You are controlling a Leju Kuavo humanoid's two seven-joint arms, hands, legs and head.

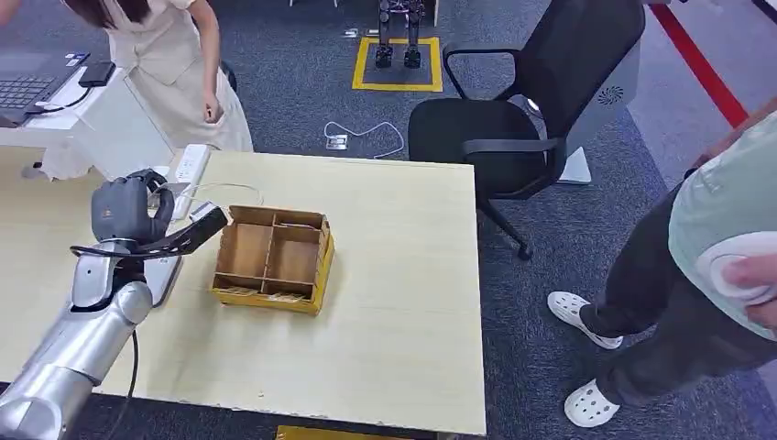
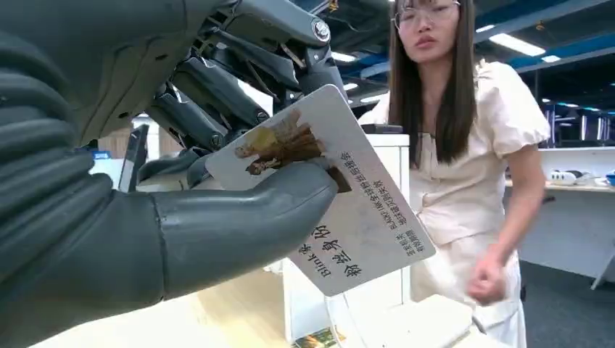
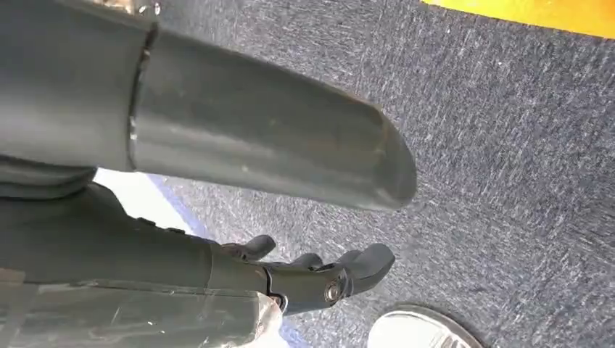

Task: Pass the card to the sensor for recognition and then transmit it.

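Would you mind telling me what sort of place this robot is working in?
Probably an office-style robotics lab: grey carpet floor, a black mesh office chair, a pale wooden table, and a yellow-taped floor square marking a robot's standing spot.

Card (image 2: 348, 210) in left hand (image 2: 181, 181)

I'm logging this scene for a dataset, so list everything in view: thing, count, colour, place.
card: one, white with a printed picture and dark text, held in the left hand.
divided box: one, brown with yellow sides, middle of the table.
table: one, pale wood, in front of the robot.
power strip: one, white, far left edge of the table.
office chair: one, black, beyond the table.
laptop: one, dark, on the white desk at far left.
people: two, one in a cream dress behind the table, one in dark trousers at right.
left hand: grey, raised over the table's left side, gripping the card.
right hand: dark, hanging above the grey carpet, fingers open, holding nothing.
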